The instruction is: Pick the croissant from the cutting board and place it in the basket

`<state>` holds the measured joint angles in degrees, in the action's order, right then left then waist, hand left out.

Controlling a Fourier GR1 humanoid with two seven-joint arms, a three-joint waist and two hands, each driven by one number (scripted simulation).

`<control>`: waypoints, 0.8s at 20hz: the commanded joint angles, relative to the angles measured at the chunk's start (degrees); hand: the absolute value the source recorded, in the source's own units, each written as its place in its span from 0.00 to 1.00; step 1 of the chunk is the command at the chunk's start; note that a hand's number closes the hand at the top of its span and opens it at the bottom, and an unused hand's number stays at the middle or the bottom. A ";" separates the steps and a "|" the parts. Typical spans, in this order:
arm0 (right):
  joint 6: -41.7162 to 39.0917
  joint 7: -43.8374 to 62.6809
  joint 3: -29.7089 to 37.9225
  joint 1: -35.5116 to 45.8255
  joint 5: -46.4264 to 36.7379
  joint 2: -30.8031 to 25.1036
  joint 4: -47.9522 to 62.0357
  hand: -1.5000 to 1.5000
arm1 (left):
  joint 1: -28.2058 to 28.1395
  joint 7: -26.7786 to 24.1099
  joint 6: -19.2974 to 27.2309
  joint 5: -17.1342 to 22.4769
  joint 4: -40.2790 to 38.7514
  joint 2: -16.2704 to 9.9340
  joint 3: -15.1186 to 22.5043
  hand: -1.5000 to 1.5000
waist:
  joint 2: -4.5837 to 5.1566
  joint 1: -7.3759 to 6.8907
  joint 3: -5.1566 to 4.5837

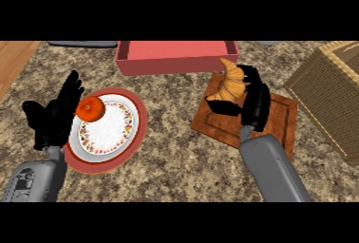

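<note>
So there's one croissant (229, 81), held up over the far edge of the one cutting board (270, 124), and the right hand (251, 102) is curled round it from the side. One wicker basket (331, 90) just right of the board. One red box (176, 57) just behind the board. Left of the board: one plate (112, 133) with one orange (90, 109), and the left hand (52, 118) resting open beside it.
</note>
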<state>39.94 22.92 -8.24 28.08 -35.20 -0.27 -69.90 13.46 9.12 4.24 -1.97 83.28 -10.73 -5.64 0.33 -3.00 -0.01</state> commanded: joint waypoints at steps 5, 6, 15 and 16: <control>5.52 25.87 -2.29 20.45 -14.27 0.27 8.14 1.00 | -2.98 -0.62 -1.48 1.50 1.72 -1.68 -2.18 0.50 | -0.40 1.90 -0.09; 3.46 23.09 2.27 20.15 -14.21 -0.83 8.49 1.00 | 0.46 3.26 -0.29 1.23 2.51 -2.20 -2.58 0.50 | -0.36 2.54 -0.03; 4.17 27.21 11.21 28.34 -18.97 -4.83 10.10 1.00 | -1.32 -1.83 0.54 -0.72 -0.92 -0.05 -1.42 0.50 | -0.23 2.74 -0.01; 2.19 28.42 13.05 31.25 -18.97 -7.13 11.48 1.00 | -2.04 1.20 0.02 0.03 2.37 -0.53 -1.33 0.50 | -0.29 2.43 0.00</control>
<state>43.11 47.81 0.71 54.12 -53.02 -3.83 -61.05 11.60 9.14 3.84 -1.49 84.43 -11.72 -7.57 0.03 -0.51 -0.04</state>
